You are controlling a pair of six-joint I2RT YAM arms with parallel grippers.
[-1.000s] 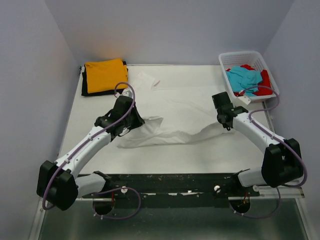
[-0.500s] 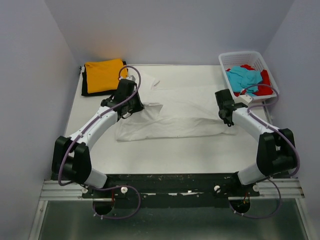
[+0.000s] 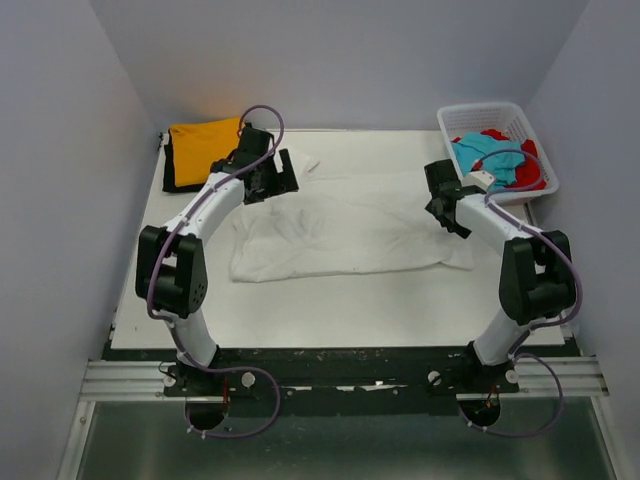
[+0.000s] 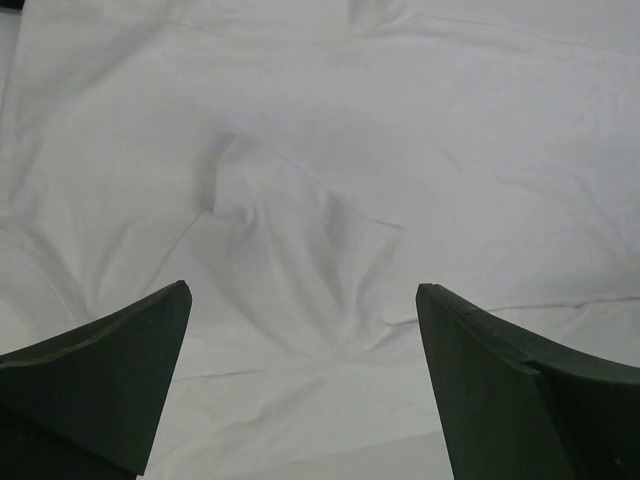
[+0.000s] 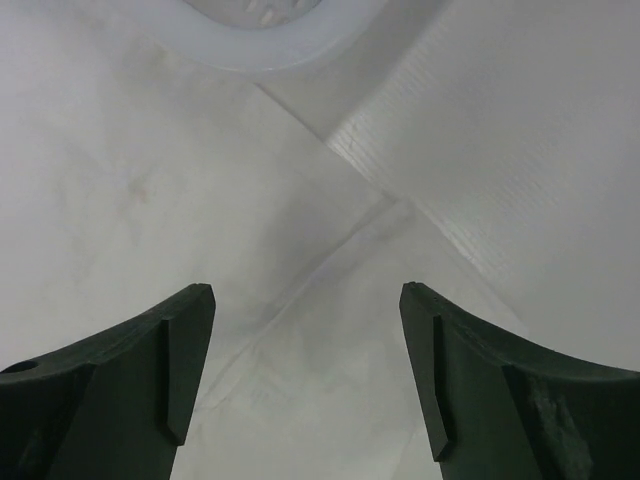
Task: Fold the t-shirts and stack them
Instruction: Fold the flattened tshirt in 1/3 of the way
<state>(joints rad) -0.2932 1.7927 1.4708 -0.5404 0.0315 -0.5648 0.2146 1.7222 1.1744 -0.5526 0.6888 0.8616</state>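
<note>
The large white t-shirt (image 3: pixel 340 228) lies folded over on itself across the middle of the table, rumpled, its sleeve at the far left. My left gripper (image 3: pixel 281 174) hangs open over the shirt's far left edge; in the left wrist view the left gripper (image 4: pixel 303 290) has only creased white cloth (image 4: pixel 300 200) beneath it. My right gripper (image 3: pixel 446 208) is open above the shirt's far right edge; the right wrist view shows the right gripper (image 5: pixel 308 290) over a corner of the white cloth (image 5: pixel 330 390). The folded orange t-shirt (image 3: pixel 203 147) rests on the black one (image 3: pixel 172 182) at the far left corner.
A white lattice basket (image 3: pixel 478 113) stands at the far right corner, holding the turquoise t-shirt (image 3: pixel 487 152) and the red t-shirt (image 3: pixel 533 172). Grey walls close in the table on the left, back and right. The arm bases sit along the near edge.
Both arms carried the white shirt's near edge away toward the back, folding it over, then both grippers opened and let go of the cloth.
</note>
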